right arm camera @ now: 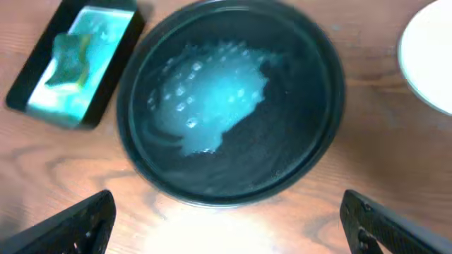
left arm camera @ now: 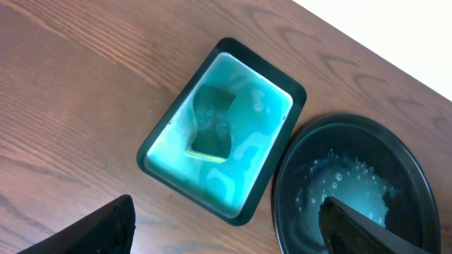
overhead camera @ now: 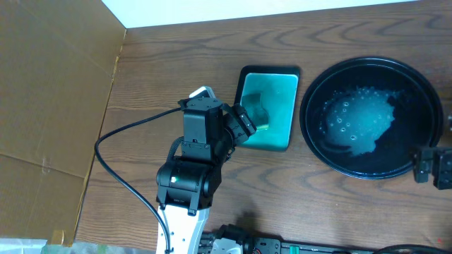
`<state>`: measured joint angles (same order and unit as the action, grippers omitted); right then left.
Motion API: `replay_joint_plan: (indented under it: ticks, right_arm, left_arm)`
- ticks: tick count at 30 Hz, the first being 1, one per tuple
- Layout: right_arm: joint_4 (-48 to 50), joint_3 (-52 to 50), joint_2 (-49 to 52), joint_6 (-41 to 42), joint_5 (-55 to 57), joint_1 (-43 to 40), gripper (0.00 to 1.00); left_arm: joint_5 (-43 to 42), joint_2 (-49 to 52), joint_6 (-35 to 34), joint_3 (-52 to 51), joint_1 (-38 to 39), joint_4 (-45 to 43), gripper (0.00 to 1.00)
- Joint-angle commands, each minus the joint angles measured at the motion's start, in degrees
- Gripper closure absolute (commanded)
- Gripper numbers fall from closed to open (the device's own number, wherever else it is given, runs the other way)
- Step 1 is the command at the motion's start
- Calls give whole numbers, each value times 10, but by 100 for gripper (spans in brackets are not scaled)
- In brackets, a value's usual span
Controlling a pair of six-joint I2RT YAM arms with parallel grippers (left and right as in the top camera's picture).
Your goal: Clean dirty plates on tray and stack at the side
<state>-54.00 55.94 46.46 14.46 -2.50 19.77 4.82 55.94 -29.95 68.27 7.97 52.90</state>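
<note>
Both gape empty: left claw (left arm camera: pixel 226 203) by the teal dish (left arm camera: pixel 247 156) — right claw (right arm camera: pixel 226 195) by the sudsy tray (right arm camera: pixel 300 141).

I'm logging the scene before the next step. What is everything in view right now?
tray: one, black, round, right part of the table, no plate on it
foam: one puddle, teal-white, in the tray
plate: one edge seen, white, beside the tray, opposite the dish
dish: one, teal with black edge, left of the tray
sponge: one, dark green, in the dish
cardboard: brown, far left
table: brown wood
left hand: black, open, at the dish
right hand: black, open, near the tray
</note>
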Motion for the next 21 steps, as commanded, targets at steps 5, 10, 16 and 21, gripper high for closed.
replay_joint_plan:
  ticks: [5, 10, 16, 21]
  right_arm:
    - [202, -220, -155, -46, -101, -113, 1]
    - [359, -365, -263, -78, -165, -157, 1]
    - [463, -470, -388, -84, -170, -185, 1]
    - [502, -523, -457, -84, -133, -209, 1]
  left_arm:
    - [3, 2, 4, 6, -1, 2, 17]
    - [3, 2, 4, 6, -1, 2, 16]
    - [3, 2, 4, 6, -1, 2, 16]
    - [3, 2, 4, 6, -1, 2, 16]
